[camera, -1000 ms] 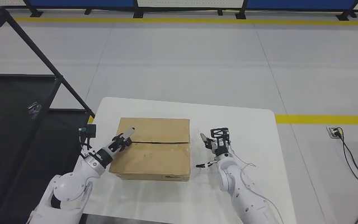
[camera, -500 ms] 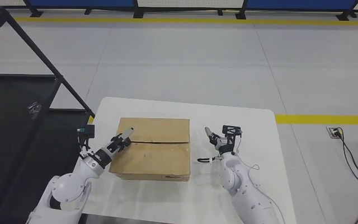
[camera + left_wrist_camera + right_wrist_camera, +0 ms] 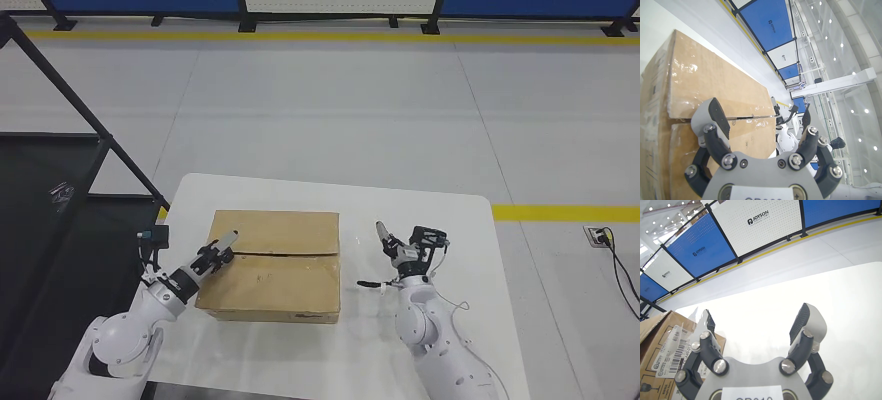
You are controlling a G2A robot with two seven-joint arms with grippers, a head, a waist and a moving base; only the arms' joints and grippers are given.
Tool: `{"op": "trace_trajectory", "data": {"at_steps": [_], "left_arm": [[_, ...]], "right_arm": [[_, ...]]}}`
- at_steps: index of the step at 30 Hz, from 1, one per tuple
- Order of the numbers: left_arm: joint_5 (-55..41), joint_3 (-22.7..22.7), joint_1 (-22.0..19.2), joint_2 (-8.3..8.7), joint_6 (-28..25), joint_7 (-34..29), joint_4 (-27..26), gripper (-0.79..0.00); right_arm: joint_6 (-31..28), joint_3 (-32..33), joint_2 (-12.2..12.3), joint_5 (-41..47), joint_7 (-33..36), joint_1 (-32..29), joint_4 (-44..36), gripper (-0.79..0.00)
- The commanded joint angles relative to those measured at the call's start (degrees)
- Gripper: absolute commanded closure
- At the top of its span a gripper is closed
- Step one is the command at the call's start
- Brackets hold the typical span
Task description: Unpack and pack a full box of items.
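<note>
While the box lies shut on the desk, its seam is noted running along its long axis. The left tool (spread, empty) is poised over one seam end, and the right tool, likewise spread, is held just beside the other.

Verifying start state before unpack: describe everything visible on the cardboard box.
The cardboard box is brown, rectangular, lying flat on the white table. Both top flaps are down, meeting at a lengthwise seam, with glossy clear tape on them. Shipping labels sit on the end facing the right hand. The open left hand sits over the seam's other end; contact unclear.
</note>
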Motion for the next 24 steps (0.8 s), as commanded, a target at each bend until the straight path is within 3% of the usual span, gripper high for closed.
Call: {"op": "trace_trajectory", "data": {"at_steps": [1, 9, 24], "left_arm": [[0.0, -0.1, 0.1, -0.01, -0.2, 0.1, -0.1, -0.785], [-0.2, -0.4, 0.5, -0.05, -0.9, 0.1, -0.3, -0.785], [-2.0, -0.6, 1.3, -0.38, -1.2, 2.3, -1.1, -0.785]], "right_arm": [[-1.0, 0.6, 0.2, 0.1, -0.4, -0.9, -1.0, -0.785], [-5.3, 2.3, 0.9, -1.0, -3.1, -5.8, -6.2, -0.785], [-6.2, 3.7, 1.3, -2.9, -6.6, -12.4, -14.5, -0.785]]}}
